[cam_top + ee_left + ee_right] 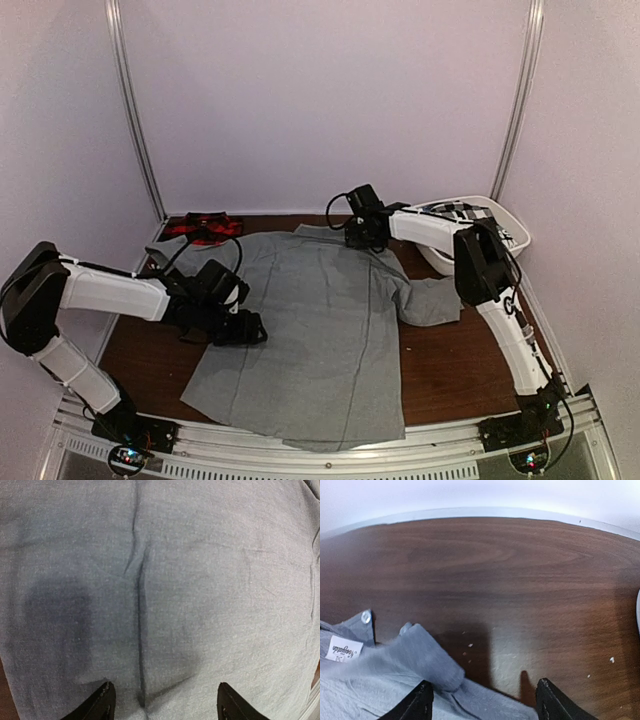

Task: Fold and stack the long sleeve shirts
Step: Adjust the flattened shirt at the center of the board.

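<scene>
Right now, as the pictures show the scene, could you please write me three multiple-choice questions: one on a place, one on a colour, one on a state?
1. Where on the table does the plaid shirt lie?
A. at the far left corner
B. at the near edge, between the arm bases
C. on top of the other shirt

2. What colour is the spread-out shirt?
A. green
B. light grey
C. yellow

3. How do the left fingers stand?
A. shut on a sleeve
B. shut on a collar
C. apart, with nothing between them

Answers:
1 A: the top view shows it by the back wall, on the left.
2 B: the cloth looks grey in all three views.
3 C: the left wrist view shows both tips well apart over flat cloth.
</scene>
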You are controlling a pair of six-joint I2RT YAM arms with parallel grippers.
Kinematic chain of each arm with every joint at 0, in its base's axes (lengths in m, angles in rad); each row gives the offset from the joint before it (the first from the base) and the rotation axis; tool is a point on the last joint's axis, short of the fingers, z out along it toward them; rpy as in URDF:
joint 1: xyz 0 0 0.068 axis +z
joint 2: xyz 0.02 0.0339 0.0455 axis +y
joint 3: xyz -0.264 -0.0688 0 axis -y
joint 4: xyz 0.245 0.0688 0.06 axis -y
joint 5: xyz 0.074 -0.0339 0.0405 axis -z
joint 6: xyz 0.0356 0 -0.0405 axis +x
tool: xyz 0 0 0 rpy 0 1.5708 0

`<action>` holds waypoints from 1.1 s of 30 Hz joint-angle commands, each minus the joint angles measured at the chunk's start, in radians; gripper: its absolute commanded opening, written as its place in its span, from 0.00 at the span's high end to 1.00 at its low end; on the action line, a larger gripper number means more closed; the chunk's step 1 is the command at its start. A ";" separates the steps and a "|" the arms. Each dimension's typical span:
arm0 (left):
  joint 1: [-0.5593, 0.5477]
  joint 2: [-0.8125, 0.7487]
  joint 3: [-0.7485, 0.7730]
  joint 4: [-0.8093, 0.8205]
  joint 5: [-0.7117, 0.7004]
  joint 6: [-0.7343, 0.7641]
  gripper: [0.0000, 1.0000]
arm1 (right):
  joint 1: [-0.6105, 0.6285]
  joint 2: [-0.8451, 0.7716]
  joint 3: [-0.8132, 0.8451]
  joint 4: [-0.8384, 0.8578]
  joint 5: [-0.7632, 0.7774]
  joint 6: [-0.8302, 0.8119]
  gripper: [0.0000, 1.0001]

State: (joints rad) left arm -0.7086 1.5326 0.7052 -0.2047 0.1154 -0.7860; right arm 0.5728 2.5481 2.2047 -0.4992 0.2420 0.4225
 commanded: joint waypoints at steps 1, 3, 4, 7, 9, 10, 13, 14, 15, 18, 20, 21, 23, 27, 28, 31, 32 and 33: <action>-0.002 -0.035 -0.028 0.020 -0.010 -0.018 0.29 | -0.059 -0.002 0.070 -0.015 -0.058 -0.015 0.27; -0.002 -0.043 -0.030 0.016 -0.013 -0.019 0.29 | -0.067 -0.023 0.075 -0.022 -0.070 -0.033 0.25; -0.001 -0.044 -0.029 0.015 -0.014 -0.019 0.29 | -0.067 -0.038 0.073 -0.028 -0.066 -0.041 0.24; -0.001 -0.043 -0.024 0.013 -0.016 -0.018 0.29 | -0.062 -0.095 0.034 -0.037 -0.078 -0.052 0.22; -0.001 -0.040 -0.017 0.012 -0.014 -0.017 0.29 | -0.051 -0.147 -0.023 -0.028 -0.073 -0.063 0.21; -0.002 -0.040 -0.014 0.010 -0.015 -0.016 0.29 | -0.044 -0.174 -0.060 -0.026 -0.070 -0.071 0.21; -0.001 -0.041 -0.009 0.001 -0.023 -0.012 0.29 | -0.027 -0.276 -0.217 -0.005 -0.036 -0.077 0.21; -0.002 -0.042 -0.009 -0.001 -0.025 -0.010 0.29 | -0.024 -0.339 -0.285 0.016 -0.030 -0.071 0.21; -0.001 -0.042 -0.009 -0.001 -0.025 -0.009 0.28 | -0.025 -0.389 -0.359 0.044 -0.026 -0.063 0.21; -0.001 -0.033 -0.001 -0.004 -0.028 -0.003 0.28 | -0.025 -0.546 -0.569 0.128 -0.021 -0.039 0.21; -0.001 -0.027 0.005 -0.004 -0.023 0.002 0.28 | -0.025 -0.633 -0.680 0.154 -0.016 -0.018 0.21; -0.001 -0.023 0.011 -0.004 -0.020 0.004 0.28 | -0.025 -0.676 -0.732 0.158 -0.013 -0.005 0.21; -0.002 -0.017 0.023 -0.003 -0.017 0.011 0.28 | -0.025 -0.758 -0.839 0.174 0.004 0.016 0.21; -0.001 -0.006 0.043 -0.004 -0.009 0.018 0.28 | -0.041 -0.907 -1.027 0.187 0.047 0.060 0.22; -0.001 0.001 0.048 -0.002 -0.005 0.021 0.28 | -0.048 -0.943 -1.072 0.189 0.057 0.074 0.22; -0.001 0.011 0.061 -0.002 -0.001 0.029 0.28 | -0.084 -1.050 -1.196 0.205 0.076 0.115 0.23; -0.001 0.014 0.063 -0.003 -0.003 0.033 0.28 | -0.101 -1.084 -1.238 0.216 0.076 0.128 0.24; -0.002 0.015 0.065 -0.001 -0.002 0.035 0.28 | -0.122 -1.114 -1.283 0.227 0.071 0.142 0.24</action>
State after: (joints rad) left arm -0.7086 1.5291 0.7391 -0.2123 0.1101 -0.7773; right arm 0.5121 1.5444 1.0447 -0.3183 0.2661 0.4873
